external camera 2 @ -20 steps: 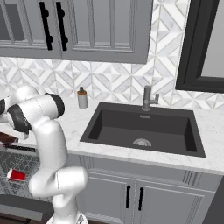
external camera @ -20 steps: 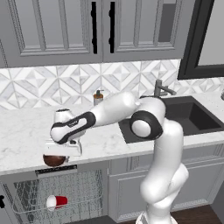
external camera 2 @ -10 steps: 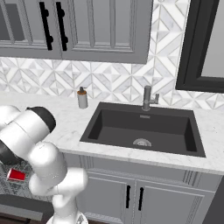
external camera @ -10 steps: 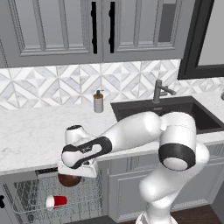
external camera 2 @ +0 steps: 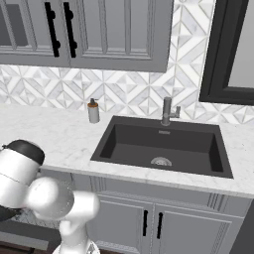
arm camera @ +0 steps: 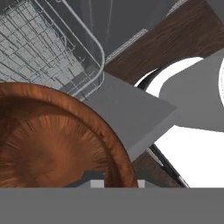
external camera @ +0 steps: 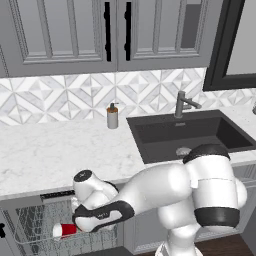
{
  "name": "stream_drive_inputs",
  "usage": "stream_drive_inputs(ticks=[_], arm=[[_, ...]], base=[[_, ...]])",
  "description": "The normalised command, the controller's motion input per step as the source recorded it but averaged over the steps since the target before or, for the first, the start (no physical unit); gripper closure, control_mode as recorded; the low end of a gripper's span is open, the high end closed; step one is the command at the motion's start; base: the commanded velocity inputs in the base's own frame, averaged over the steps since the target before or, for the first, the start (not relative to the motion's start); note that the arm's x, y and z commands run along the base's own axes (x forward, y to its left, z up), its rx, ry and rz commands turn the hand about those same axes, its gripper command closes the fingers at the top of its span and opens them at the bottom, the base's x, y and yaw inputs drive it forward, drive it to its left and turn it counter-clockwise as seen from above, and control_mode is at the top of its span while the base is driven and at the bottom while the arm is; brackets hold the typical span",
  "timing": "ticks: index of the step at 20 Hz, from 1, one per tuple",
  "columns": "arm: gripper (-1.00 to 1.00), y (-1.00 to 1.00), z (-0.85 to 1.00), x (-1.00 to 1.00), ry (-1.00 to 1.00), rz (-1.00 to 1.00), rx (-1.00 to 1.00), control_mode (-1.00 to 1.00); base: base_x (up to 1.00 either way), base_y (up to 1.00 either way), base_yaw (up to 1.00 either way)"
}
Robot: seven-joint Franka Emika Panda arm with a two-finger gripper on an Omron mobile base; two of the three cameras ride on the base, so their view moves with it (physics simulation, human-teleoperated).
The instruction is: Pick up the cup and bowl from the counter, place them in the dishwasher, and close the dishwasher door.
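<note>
The dark brown bowl (arm camera: pixel 48 144) looms large at the lower left of the hand view, its rim meeting my gripper (arm camera: pixel 114 181), which is shut on it. In the left base view the arm bends down below the counter (external camera: pixel 50 150), and my gripper (external camera: pixel 82 223) sits above the dishwasher's grey wire rack (external camera: pixel 27 220); the bowl is hidden there behind the hand. The red cup (external camera: pixel 64 230) lies on its side in the rack, just left of the hand. The rack (arm camera: pixel 39 48) shows beyond the bowl, with the flat grey open dishwasher door (arm camera: pixel 127 113) beneath it.
A grey soap dispenser (external camera: pixel 113 116) stands on the counter by the backsplash. The dark sink (external camera: pixel 185 135) with its faucet (external camera: pixel 182 104) lies to the right. The dishwasher's dark control strip (external camera: pixel 57 195) runs just above the rack. Grey cabinets hang overhead, and dark wood floor (arm camera: pixel 175 35) lies below.
The arm has swung down from counter height, carrying the bowl below the counter edge, still above the rack. The cup has not moved.
</note>
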Motion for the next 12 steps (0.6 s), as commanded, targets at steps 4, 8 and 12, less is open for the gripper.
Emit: stream_drive_inputs(ticks=[4,8,12], arm=[[1.00,0.21,-0.93,0.03,-0.06,-0.20,-0.06,-1.00],[1.00,0.08,-0.73,0.10,-0.29,-0.18,0.00,-1.00],[1.00,0.00,-0.40,0.08,-0.31,-0.19,0.01,-1.00]], base=[[0.00,0.00,0.00],[0.00,0.00,0.00],[0.00,0.00,0.00]])
